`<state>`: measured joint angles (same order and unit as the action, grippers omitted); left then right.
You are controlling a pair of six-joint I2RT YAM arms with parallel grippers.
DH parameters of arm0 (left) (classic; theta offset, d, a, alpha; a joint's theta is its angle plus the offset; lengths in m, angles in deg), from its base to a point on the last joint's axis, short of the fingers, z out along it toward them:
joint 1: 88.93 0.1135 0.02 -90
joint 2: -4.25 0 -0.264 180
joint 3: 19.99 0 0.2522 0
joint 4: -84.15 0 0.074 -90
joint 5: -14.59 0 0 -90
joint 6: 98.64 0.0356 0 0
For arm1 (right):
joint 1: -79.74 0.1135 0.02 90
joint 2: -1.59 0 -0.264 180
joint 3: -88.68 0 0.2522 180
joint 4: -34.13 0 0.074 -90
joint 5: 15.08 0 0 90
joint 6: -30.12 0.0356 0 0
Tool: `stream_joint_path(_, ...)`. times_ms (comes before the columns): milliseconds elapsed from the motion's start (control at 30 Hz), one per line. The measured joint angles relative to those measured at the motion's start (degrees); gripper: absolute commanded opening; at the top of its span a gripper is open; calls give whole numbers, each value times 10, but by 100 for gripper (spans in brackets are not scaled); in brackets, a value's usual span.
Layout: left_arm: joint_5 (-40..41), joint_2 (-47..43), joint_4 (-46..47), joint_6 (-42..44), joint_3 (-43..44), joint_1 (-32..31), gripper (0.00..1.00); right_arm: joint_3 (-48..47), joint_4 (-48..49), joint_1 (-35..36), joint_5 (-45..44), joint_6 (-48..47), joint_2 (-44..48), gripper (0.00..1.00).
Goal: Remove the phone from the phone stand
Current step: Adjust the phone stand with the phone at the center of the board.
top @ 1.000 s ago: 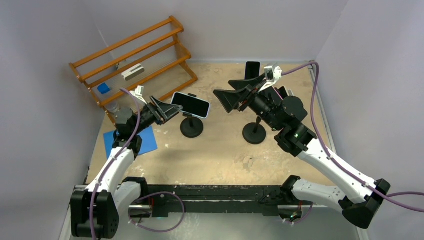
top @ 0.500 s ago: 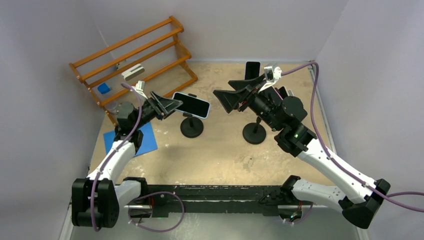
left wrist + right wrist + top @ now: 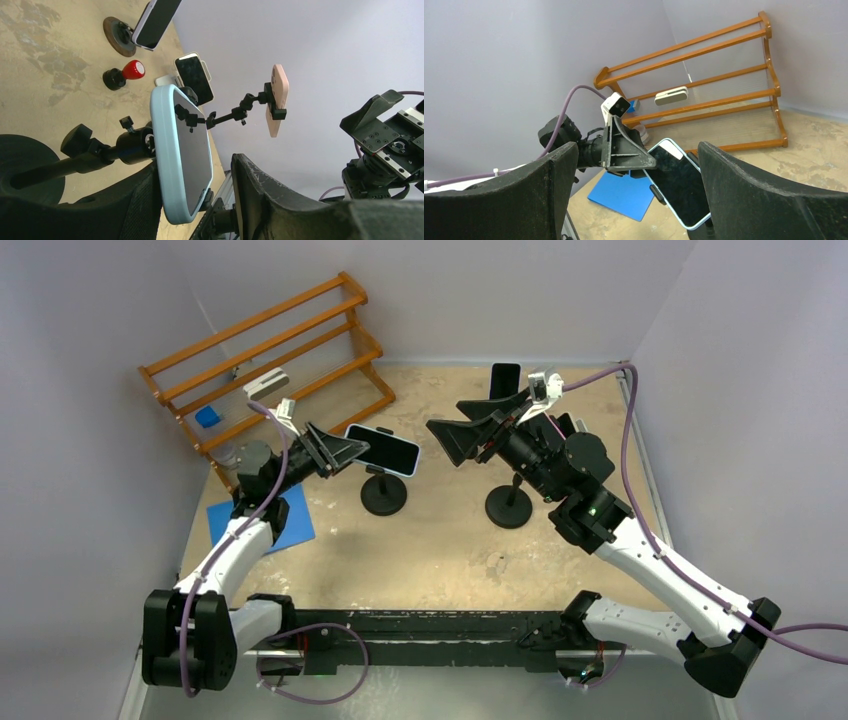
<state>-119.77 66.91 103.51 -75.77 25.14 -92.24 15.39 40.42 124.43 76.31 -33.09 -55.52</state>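
Note:
The phone (image 3: 383, 450), black-screened in a light blue case, sits clamped in landscape on the black phone stand (image 3: 384, 495) near the table's middle. My left gripper (image 3: 345, 452) straddles the phone's left end. In the left wrist view the phone (image 3: 182, 150) stands between the fingers of my left gripper (image 3: 197, 170): one finger lies against its back, and a gap shows between the other and the screen. My right gripper (image 3: 448, 425) hovers wide open to the right of the phone, holding nothing. The right wrist view looks past my right gripper (image 3: 636, 150) at the phone (image 3: 679, 180).
An orange wooden rack (image 3: 270, 360) stands at the back left. A blue pad (image 3: 262, 522) lies under the left arm. A second black stand (image 3: 509, 507) is below the right arm. Further phones on stands (image 3: 279, 97) and a red knob (image 3: 134, 70) lie beyond.
My left gripper has slid right over the phone's left end and its jaws have narrowed around it. The right arm has not moved.

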Motion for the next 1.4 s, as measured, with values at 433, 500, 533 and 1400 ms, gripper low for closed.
stream_joint_path(433,2,4,-1,1,0,-21,34,0,0,0,-3,0,-3,91)
stream_joint_path(500,3,4,-3,1,0,-21,31,0,0,0,-3,0,-4,91)
stream_joint_path(533,3,4,-4,1,0,-21,29,0,0,0,-3,0,-4,91)
stream_joint_path(1400,-14,4,-70,-3,24,-21,0,0,-46,0,-36,-31,22,93)
